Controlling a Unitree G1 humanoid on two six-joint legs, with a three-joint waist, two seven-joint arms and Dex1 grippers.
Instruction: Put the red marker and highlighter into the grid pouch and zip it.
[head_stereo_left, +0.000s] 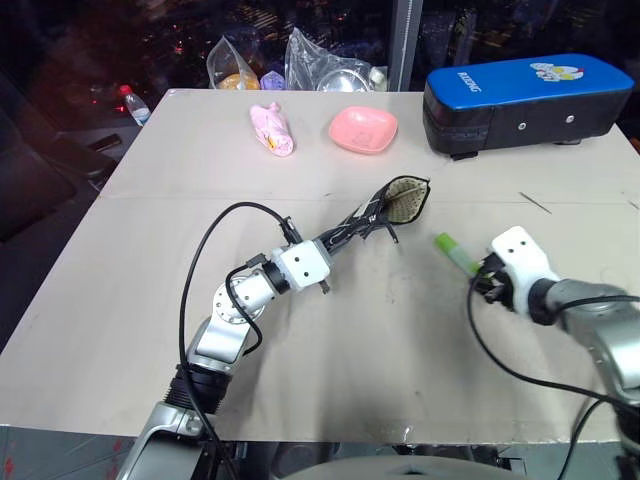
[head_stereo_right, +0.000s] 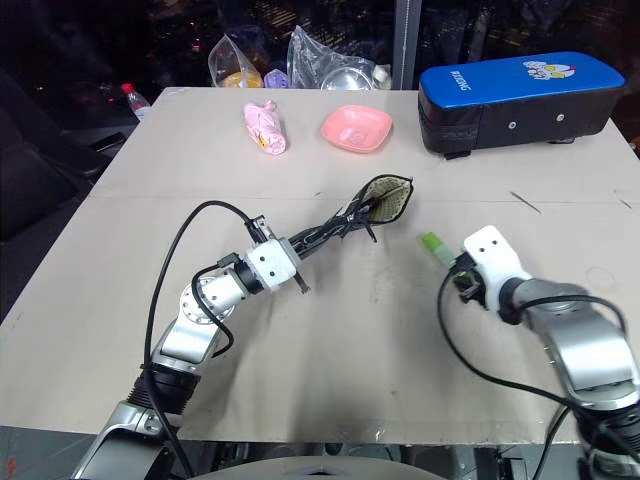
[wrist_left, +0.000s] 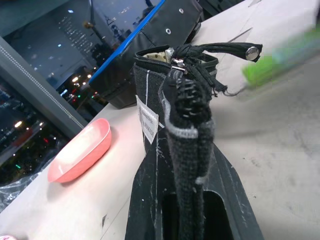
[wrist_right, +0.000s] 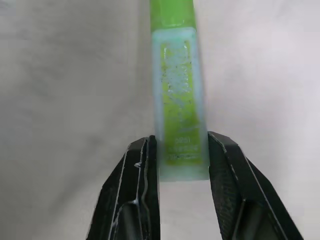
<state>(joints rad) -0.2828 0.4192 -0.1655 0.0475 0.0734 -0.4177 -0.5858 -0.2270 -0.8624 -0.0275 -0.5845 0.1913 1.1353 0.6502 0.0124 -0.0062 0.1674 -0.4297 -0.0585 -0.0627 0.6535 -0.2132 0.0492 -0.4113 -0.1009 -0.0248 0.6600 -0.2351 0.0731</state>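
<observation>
Highlighter (wrist_right: 177, 100): light, stiff, slick; take at flat sides | right gripper (wrist_right: 182, 150) pinching its end | left gripper (head_stereo_right: 300, 247) clenched on soft pouch (head_stereo_right: 385, 200)

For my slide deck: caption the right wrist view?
Right claw shut on the chunky light-green highlighter over the beige tabletop.
</observation>
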